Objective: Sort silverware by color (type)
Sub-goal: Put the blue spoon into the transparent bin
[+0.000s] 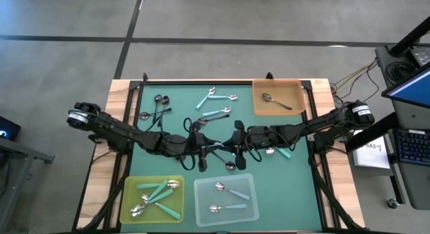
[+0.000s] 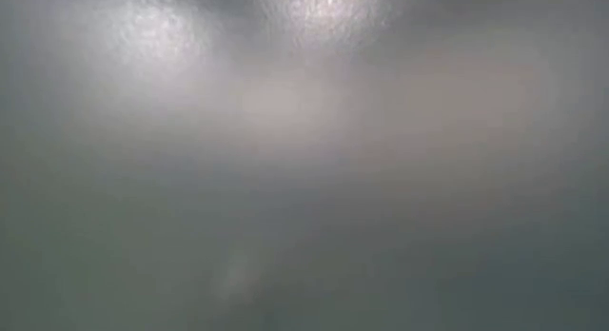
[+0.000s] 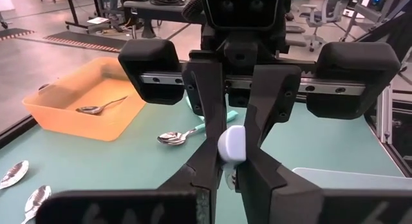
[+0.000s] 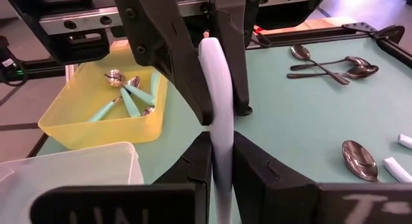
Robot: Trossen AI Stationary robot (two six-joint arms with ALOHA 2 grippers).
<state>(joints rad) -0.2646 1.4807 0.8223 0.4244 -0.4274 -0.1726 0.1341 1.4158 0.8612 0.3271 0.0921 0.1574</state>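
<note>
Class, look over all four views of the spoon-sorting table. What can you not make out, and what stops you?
- Low view: one grey blur, so nothing is readable.
- High view: the left claw and right claw meet mid-table and cover the light blue spoon they share.
- Wrist views: that spoon's bowl is hidden behind the claws' fingers.
- High view: the teal spoons in the yellow tray overlap and are too small to count.

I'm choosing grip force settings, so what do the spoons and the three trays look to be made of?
Spoons: bowls look like polished metal, mirror-bright with sharp glints; the coloured handles look matte, probably plastic or a coating. Orange tray, yellow tray and clear tray: likely thin translucent plastic, since light and the mat show through their walls. The right gripper is shut on a light blue spoon handle, smooth and faintly glossy.
</note>
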